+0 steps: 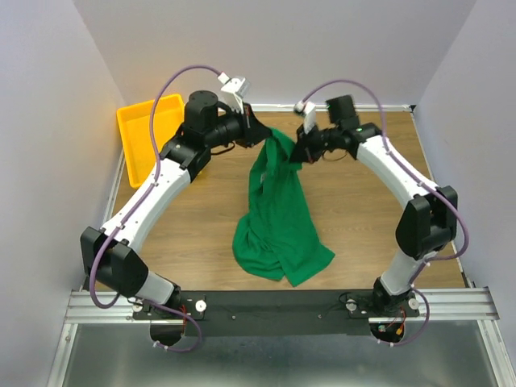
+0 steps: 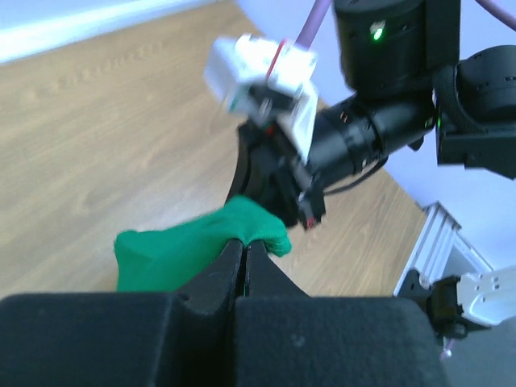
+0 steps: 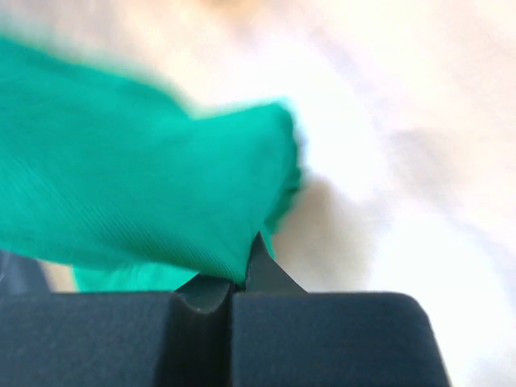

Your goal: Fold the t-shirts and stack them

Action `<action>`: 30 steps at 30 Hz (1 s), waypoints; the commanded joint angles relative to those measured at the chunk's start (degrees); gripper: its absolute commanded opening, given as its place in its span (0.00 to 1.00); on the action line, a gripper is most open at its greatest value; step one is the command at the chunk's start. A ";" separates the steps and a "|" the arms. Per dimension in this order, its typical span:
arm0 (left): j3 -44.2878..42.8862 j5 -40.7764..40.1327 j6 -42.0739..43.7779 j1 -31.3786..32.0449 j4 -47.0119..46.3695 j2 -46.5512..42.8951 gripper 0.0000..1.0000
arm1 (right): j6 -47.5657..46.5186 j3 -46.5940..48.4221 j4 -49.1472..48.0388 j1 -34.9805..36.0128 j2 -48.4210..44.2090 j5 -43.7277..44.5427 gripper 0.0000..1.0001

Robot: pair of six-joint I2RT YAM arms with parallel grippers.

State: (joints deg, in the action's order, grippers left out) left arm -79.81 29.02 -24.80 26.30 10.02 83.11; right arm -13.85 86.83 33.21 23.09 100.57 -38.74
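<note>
The dark green t-shirt [image 1: 279, 211] hangs bunched from both grippers at the back middle of the table, its lower part crumpled on the wood. My left gripper [image 1: 264, 137] is shut on the shirt's top edge; in the left wrist view the cloth [image 2: 185, 250] is pinched between the closed jaws of that gripper [image 2: 244, 242]. My right gripper [image 1: 295, 150] is shut on the same top edge from the right; its wrist view shows the gripper [image 3: 244, 266] closed on the green cloth [image 3: 145, 193]. No neck tag shows.
A yellow bin [image 1: 147, 131] stands at the back left corner. White walls close the table at the back and sides. The right arm's wrist [image 2: 379, 121] is close in front of my left gripper.
</note>
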 commanded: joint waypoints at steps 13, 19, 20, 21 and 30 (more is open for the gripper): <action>-45.77 6.05 -3.84 0.06 -0.88 22.69 0.00 | -2.85 17.41 -0.34 -11.05 -8.29 9.73 0.00; -55.61 7.02 -8.42 0.33 -6.23 29.37 0.00 | -2.42 23.64 -1.04 -13.15 -6.28 18.60 0.01; -57.63 7.37 -10.60 0.33 -8.68 30.26 0.00 | -1.11 27.22 -1.39 -14.90 -5.66 19.66 0.01; -57.65 7.55 -11.84 0.33 -9.75 30.96 0.00 | -0.49 29.08 -1.57 -15.61 -4.87 19.67 0.01; -59.59 9.31 -21.08 0.33 -24.44 33.70 0.00 | -2.75 30.44 -2.71 -17.55 -7.93 4.93 0.02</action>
State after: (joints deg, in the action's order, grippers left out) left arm -137.36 36.60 -41.69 27.03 -5.67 117.36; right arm -14.57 119.48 31.51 5.87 95.96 -25.06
